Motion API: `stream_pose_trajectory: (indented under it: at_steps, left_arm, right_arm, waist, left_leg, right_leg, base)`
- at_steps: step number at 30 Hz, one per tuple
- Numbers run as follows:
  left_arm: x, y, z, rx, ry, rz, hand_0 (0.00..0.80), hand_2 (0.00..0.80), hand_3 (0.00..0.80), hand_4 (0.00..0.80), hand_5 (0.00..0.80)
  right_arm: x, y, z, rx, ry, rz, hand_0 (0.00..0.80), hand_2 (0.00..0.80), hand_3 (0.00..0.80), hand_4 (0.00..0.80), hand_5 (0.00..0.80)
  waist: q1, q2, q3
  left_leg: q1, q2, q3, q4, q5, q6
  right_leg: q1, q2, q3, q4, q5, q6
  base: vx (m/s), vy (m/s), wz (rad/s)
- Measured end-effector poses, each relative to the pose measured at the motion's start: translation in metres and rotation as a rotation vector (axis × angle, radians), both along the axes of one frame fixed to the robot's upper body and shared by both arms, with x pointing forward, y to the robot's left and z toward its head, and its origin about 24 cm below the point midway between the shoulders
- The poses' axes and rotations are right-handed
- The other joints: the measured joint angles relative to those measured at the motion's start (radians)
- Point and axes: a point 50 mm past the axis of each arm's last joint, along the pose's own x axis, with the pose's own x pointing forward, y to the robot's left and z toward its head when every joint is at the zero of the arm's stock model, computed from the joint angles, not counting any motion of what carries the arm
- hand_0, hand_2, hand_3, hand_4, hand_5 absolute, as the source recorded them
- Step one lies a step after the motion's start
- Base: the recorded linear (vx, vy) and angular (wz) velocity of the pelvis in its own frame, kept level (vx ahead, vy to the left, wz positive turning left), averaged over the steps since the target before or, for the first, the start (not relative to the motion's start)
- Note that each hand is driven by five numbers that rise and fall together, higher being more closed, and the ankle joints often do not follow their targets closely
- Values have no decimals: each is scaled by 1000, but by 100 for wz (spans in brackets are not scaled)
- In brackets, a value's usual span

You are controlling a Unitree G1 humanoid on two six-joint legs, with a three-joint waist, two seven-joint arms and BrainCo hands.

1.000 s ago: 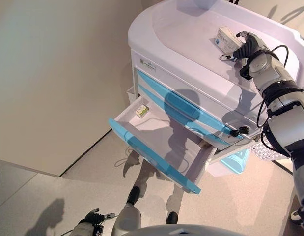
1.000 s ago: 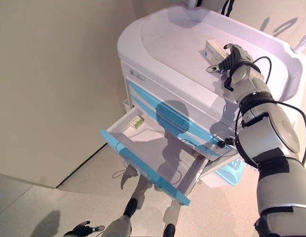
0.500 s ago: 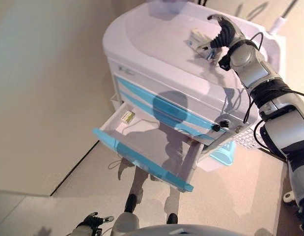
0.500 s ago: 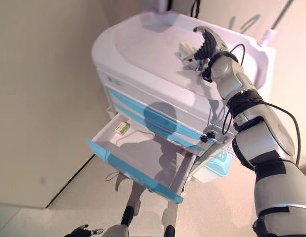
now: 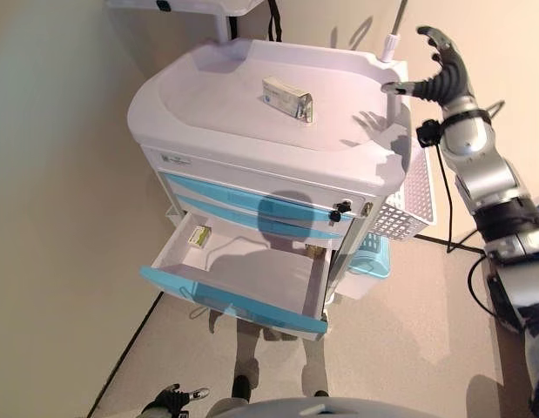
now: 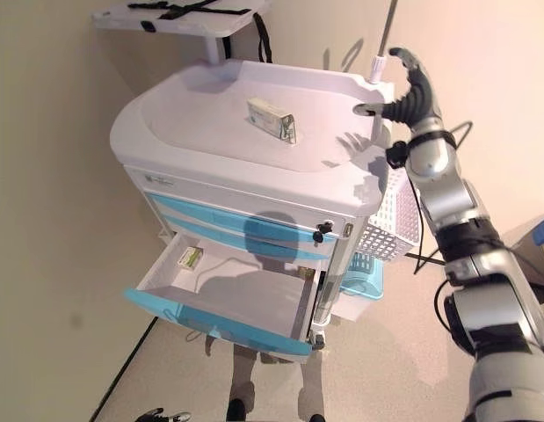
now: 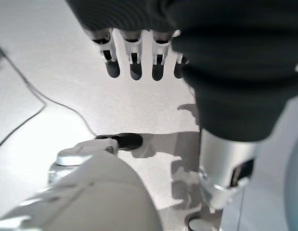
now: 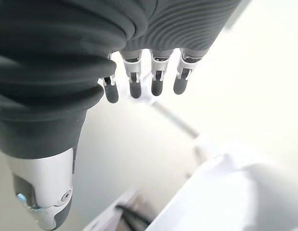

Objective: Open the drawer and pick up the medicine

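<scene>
White medical cart with blue-fronted drawers; its lowest drawer is pulled open toward the near side. Right hand, fingers spread and holding nothing, raised off the cart's far right corner. Left hand, relaxed and empty, low near the floor. Medicine box on the cart top; a smaller box in the drawer's far left corner.
</scene>
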Motion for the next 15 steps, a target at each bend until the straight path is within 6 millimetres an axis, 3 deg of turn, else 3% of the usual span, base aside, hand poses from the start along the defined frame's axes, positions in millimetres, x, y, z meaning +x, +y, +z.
stream_pose_trajectory:
  at_steps: [7,15]
  left_arm:
    - [-8,-9,-4,-12,36,-25,0,0,0,0,0]
    - [-17,-14,-6,-12,64,-24,0,0,0,0,0]
  right_arm:
    - [-34,-37,-58,105,74,-111,0,0,0,0,0]
    - [-89,-65,-149,307,260,-266,0,0,0,0,0]
  waist:
    - [-9,8,-10]
    - [-58,20,-17]
  left_leg:
    - [26,11,36,-1,-8,-4]
    - [55,16,91,-1,-29,1]
  right_leg:
    - [8,9,34,0,3,-3]
    - [7,9,80,0,8,0]
  base:
    - [-28,-13,-17]
    - [-22,-7,-21]
